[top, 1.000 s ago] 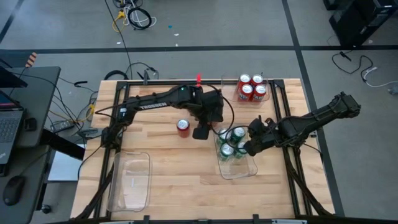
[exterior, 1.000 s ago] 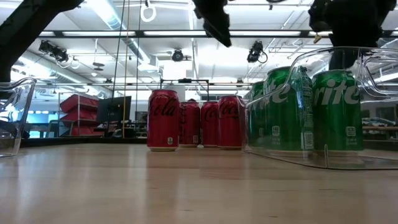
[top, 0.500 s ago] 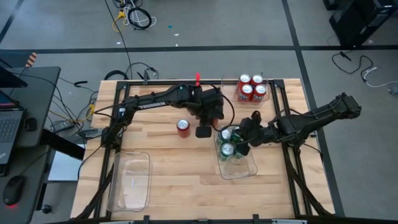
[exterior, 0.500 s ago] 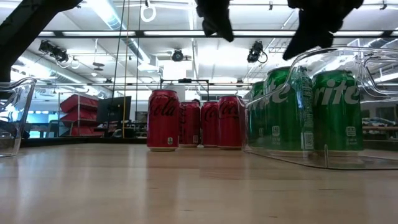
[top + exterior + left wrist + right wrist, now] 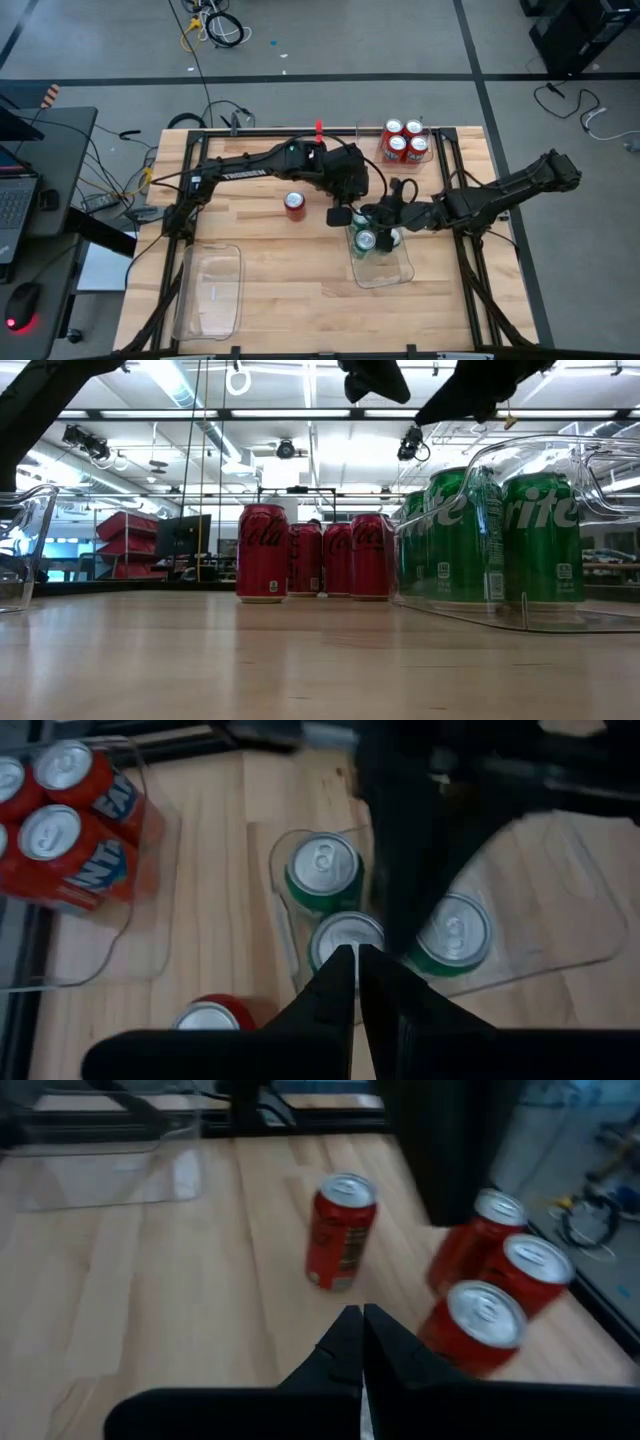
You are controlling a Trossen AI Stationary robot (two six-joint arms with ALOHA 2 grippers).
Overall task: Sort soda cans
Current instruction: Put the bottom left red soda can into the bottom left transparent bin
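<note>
Fingers of the left hand (image 5: 340, 215) are pressed together and carry nothing; it hangs above the counter (image 5: 270, 270) at the far end of the clear bin (image 5: 383, 270) that holds the green soda cans (image 5: 366, 240). In the left wrist view its two dark fingertips (image 5: 352, 982) meet over the silver top of one green can, with two more green cans on either side inside that same bin.

The right hand (image 5: 378, 214) is also closed and empty. It reaches across from the right and hovers just above the green cans, close beside the left hand. Its wrist view looks past its shut fingertips (image 5: 358, 1342) toward a lone red can (image 5: 338, 1232) and a cluster of red cans (image 5: 490, 1295).

The lone red can (image 5: 294, 205) stands upright on the bare wood, to the left of both hands and apart from every bin. Four red cans (image 5: 404, 141) stand together in a small clear bin (image 5: 432, 151) at the far right corner of the counter. In the low view other loose red cans (image 5: 325, 555) line up behind the lone one, with the green cans (image 5: 500, 538) to the right inside their bin.

A second large clear bin (image 5: 210, 290) lies at the near left of the counter with no cans in it.
</note>
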